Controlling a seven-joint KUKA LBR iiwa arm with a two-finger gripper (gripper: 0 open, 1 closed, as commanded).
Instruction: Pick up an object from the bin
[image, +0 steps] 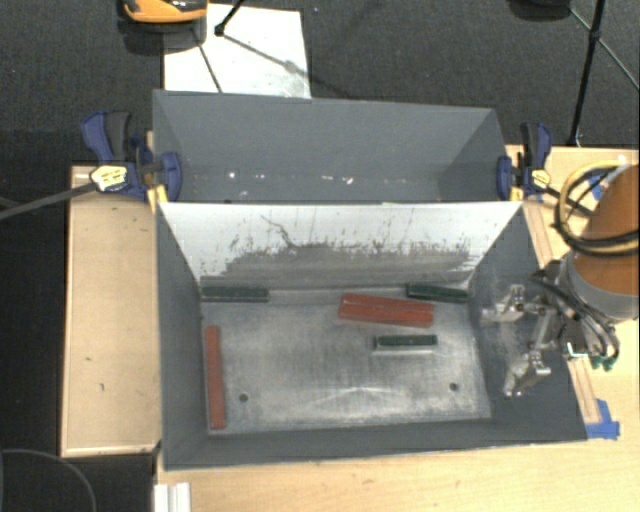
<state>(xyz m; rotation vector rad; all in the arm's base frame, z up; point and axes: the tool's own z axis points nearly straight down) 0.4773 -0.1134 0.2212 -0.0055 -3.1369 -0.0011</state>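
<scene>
From my station I saw the grey metal bin with five loose things on its floor. At the far left a long red-brown bar lay along the left wall, pointing from front to back. Behind it, at the foot of the back wall, lay a thin dark green stick. Near the middle a flat red-brown block lay a little tilted, and just in front of it was a short dark green stick. A third dark green stick lay at the back wall, close to the block's right end. To the right of all these, the end effector hung over the right sloping wall, its fingers spread, with nothing between them. The two green sticks on the right were nearest to it, but apart from it.
</scene>
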